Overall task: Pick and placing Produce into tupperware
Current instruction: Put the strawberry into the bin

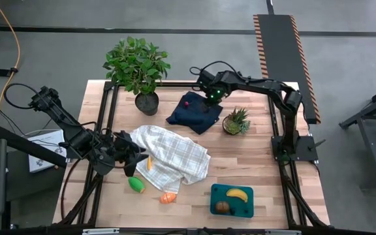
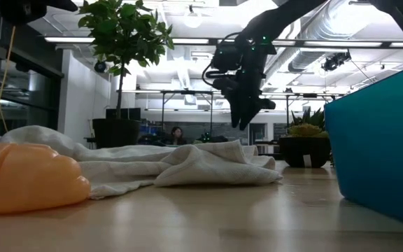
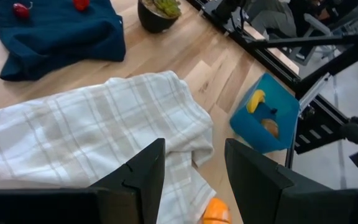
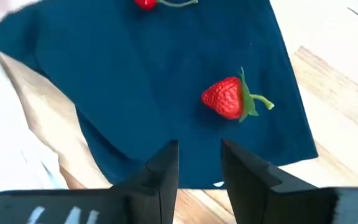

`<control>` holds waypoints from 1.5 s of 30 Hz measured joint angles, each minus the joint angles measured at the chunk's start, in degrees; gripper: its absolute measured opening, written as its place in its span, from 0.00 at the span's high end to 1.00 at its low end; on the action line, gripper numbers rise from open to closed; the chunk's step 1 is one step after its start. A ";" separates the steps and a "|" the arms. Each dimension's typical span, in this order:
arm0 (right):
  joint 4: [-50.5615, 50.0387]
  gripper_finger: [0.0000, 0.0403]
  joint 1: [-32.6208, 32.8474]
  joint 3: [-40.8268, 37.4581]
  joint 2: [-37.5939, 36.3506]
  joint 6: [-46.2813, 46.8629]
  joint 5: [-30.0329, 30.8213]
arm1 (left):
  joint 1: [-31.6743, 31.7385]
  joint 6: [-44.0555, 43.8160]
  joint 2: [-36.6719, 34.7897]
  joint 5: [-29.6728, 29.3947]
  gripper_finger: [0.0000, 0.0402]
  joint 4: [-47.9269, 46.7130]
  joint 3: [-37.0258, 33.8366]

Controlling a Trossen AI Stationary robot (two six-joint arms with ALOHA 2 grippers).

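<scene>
The teal tupperware (image 1: 232, 200) stands near the front right edge, with a yellow banana (image 1: 237, 194) and a brown round piece (image 1: 222, 207) inside. A red strawberry (image 4: 229, 98) and another red berry (image 1: 187, 102) lie on the dark navy cloth (image 1: 194, 112). My right gripper (image 4: 199, 165) hovers open above that cloth, pointing steeply down, just short of the strawberry. A green piece (image 1: 136, 185) and an orange piece (image 1: 168, 197) lie on the wood beside the white checked cloth (image 1: 172, 156). My left gripper (image 3: 194, 155) is open over that cloth's left side, holding nothing.
A large leafy potted plant (image 1: 138, 68) stands at the far edge, left of the navy cloth. A small spiky potted plant (image 1: 236, 122) stands just right of that cloth. Another small orange piece (image 1: 149, 163) lies on the checked cloth. Bare wood lies between the cloths and the tupperware.
</scene>
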 joint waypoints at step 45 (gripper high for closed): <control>3.67 0.53 -2.82 0.07 6.20 38.43 -2.83 | -0.02 9.91 -0.01 7.90 0.61 -4.38 0.00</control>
